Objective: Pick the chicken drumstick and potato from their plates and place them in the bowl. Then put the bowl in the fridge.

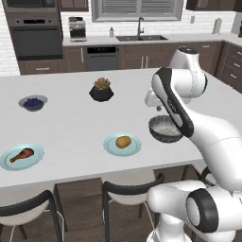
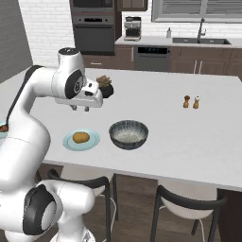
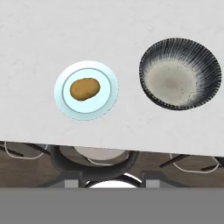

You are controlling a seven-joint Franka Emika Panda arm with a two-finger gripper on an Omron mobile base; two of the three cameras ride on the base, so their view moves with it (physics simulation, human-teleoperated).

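A golden-brown potato [image 1: 123,142] [image 2: 81,137] [image 3: 85,88] lies on a pale blue plate [image 1: 111,146] [image 2: 68,142] [image 3: 61,94] near the island's front edge. To its right stands the dark grey bowl [image 1: 164,128] [image 2: 128,134] [image 3: 179,73], with nothing in it. The chicken drumstick [image 1: 22,155] rests on the second plate [image 1: 9,163] at the far left. My gripper [image 1: 156,108] [image 2: 80,108] hangs well above the counter, nearer the front edge than the potato's plate and the bowl, pointing down. Its fingers stand apart with nothing between them. The fridge is out of view.
A small bowl of blueberries [image 1: 33,102] and a black pot with a succulent [image 1: 101,90] stand further back on the island. Salt and pepper shakers [image 2: 191,101] stand to the right. Stools [image 1: 132,189] are tucked under the front edge. A wall oven [image 1: 35,33] and a sink [image 1: 141,37] line the back.
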